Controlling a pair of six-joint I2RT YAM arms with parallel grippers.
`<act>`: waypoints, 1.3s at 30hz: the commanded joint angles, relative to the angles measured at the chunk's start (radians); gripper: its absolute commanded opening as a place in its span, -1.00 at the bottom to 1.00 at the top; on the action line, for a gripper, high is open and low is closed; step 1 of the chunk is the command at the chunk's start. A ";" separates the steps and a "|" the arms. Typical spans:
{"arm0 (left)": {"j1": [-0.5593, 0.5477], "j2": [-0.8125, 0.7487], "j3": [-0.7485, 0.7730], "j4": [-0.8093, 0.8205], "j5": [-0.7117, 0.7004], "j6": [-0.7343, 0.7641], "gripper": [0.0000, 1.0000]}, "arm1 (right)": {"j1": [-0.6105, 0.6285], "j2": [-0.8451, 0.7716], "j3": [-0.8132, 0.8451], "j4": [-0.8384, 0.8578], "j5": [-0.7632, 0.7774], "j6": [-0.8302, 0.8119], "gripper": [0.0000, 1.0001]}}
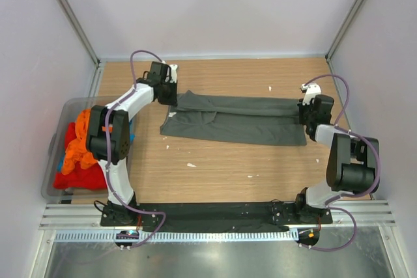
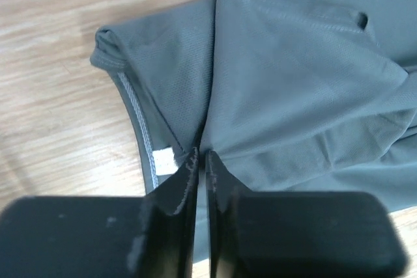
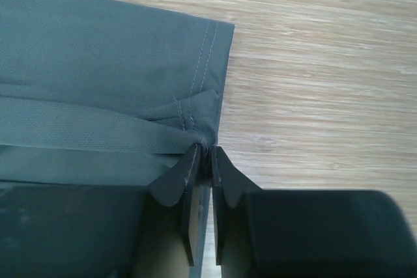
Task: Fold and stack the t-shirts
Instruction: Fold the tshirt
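Observation:
A dark grey-green t-shirt (image 1: 234, 122) lies folded into a long band across the wooden table. My left gripper (image 1: 171, 99) is at its left end. In the left wrist view the gripper (image 2: 201, 154) has its jaws almost together on a fold of the cloth (image 2: 293, 83), beside the collar's white tag (image 2: 164, 161). My right gripper (image 1: 305, 112) is at the band's right end. In the right wrist view the gripper (image 3: 206, 150) pinches the bunched hem corner of the shirt (image 3: 98, 63). Orange (image 1: 81, 138), red (image 1: 75, 177) and blue (image 1: 58, 161) t-shirts lie heaped in a bin.
The translucent grey plastic bin (image 1: 55, 136) stands at the table's left edge, next to the left arm. White walls with metal posts close in the table on three sides. Bare wood (image 1: 221, 170) stretches between the shirt and the arm bases.

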 commanded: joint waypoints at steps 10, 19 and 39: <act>-0.031 -0.110 0.002 -0.145 -0.074 -0.001 -0.45 | 0.002 -0.148 0.200 -0.315 0.034 0.146 -0.16; -0.069 -0.087 0.066 -0.142 -0.018 -0.094 -0.38 | 0.002 0.037 0.469 -0.614 0.054 0.524 -0.27; -0.069 0.068 0.157 -0.302 -0.226 -0.246 -0.29 | 0.005 0.226 0.528 -0.761 0.199 0.628 -0.63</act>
